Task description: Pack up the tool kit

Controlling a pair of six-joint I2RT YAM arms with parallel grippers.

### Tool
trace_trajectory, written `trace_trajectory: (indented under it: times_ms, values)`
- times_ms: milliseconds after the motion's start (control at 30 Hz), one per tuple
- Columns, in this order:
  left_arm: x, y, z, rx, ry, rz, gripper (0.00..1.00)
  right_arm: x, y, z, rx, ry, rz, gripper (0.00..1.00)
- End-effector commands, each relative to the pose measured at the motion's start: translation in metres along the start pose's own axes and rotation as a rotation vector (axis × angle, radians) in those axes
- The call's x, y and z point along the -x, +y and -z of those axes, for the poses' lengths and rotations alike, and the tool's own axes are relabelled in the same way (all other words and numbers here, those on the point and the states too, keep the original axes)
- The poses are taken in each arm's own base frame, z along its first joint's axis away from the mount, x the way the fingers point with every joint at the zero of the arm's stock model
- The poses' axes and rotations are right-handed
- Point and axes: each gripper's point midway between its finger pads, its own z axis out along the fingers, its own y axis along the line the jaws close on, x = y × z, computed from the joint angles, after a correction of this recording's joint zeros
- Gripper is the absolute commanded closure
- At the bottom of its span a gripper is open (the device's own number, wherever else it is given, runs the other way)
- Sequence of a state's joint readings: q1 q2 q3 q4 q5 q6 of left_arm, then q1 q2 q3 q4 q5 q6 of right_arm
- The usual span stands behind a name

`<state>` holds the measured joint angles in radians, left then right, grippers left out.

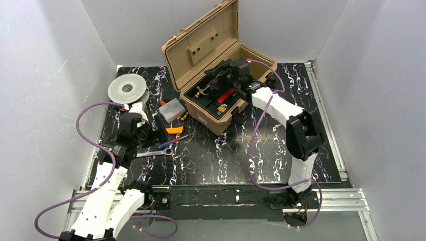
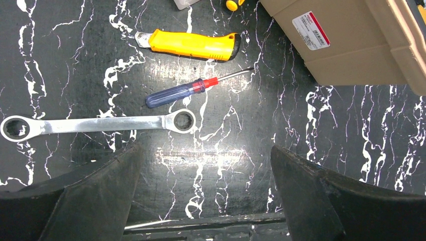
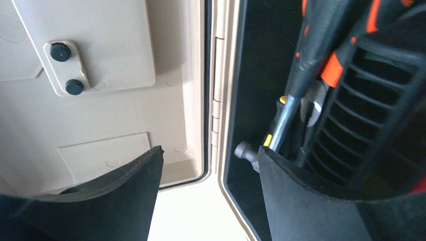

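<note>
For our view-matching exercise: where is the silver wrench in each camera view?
Top external: silver wrench, lower left.
Left wrist: silver wrench left of centre, below the blue screwdriver.
Right wrist: not in it.
Shared landmark: tan toolbox, in all three views.

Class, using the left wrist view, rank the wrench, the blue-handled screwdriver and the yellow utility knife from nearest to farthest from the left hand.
1. Wrench, just ahead of the left hand.
2. Blue-handled screwdriver, beyond the wrench.
3. Yellow utility knife, farthest, at top.
</note>
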<state>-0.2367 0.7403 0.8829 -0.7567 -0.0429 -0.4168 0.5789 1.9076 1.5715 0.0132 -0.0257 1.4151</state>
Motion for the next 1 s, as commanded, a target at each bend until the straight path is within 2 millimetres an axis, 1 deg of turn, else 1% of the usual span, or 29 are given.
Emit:
trace_trajectory:
  times_ms: [0,100,167,200,233,300,367,400,533,600,700,733,767,833,900,967]
  values:
    - [-0.004,0.001,-0.001,0.009,0.014,0.051,0.00,0.013,0.037,0.033,0.101,-0.079,0.018,0.22]
    - [-0.006,0.002,-0.003,0.030,0.027,0.097,0.00,0.019,0.037,0.052,0.093,-0.117,0.072,0.20]
    - [-0.008,0.007,-0.005,0.067,0.032,0.150,0.00,0.023,0.039,0.068,0.090,-0.141,0.147,0.20]
    - [-0.010,0.009,-0.006,0.085,0.037,0.175,0.00,0.024,0.044,0.078,0.092,-0.150,0.193,0.20]
    - [-0.012,0.011,-0.007,0.106,0.041,0.204,0.01,0.023,0.041,0.084,0.084,-0.147,0.246,0.20]
    - [-0.016,0.016,-0.010,0.150,0.055,0.260,0.00,0.016,0.050,0.102,0.133,-0.120,0.373,0.20]
    - [-0.022,0.022,-0.014,0.200,0.071,0.316,0.00,0.011,0.049,0.119,0.157,-0.106,0.489,0.20]
    - [-0.025,0.025,-0.015,0.230,0.080,0.343,0.00,-0.001,0.054,0.129,0.213,-0.054,0.557,0.21]
    - [-0.034,0.044,-0.018,0.385,0.101,0.448,0.00,-0.026,0.045,0.163,0.332,0.037,0.781,0.24]
    - [-0.037,0.053,-0.020,0.458,0.101,0.492,0.00,-0.032,0.040,0.178,0.367,0.052,0.860,0.25]
    - [-0.037,0.063,-0.025,0.544,0.073,0.559,0.00,-0.035,0.026,0.194,0.381,0.053,0.958,0.25]
    - [-0.037,0.066,-0.029,0.568,0.062,0.578,0.02,-0.036,0.019,0.198,0.373,0.052,0.977,0.25]
    - [-0.042,0.074,-0.042,0.626,0.067,0.657,0.13,-0.035,0.007,0.209,0.363,0.033,1.006,0.25]
    - [-0.044,0.077,-0.051,0.641,0.077,0.716,0.18,-0.035,0.002,0.214,0.363,0.029,1.026,0.25]
    - [-0.046,0.075,-0.061,0.641,0.097,0.762,0.18,-0.034,-0.003,0.218,0.358,0.023,1.043,0.25]
    - [-0.046,0.069,-0.071,0.622,0.120,0.803,0.18,-0.034,-0.008,0.220,0.349,0.019,1.063,0.25]
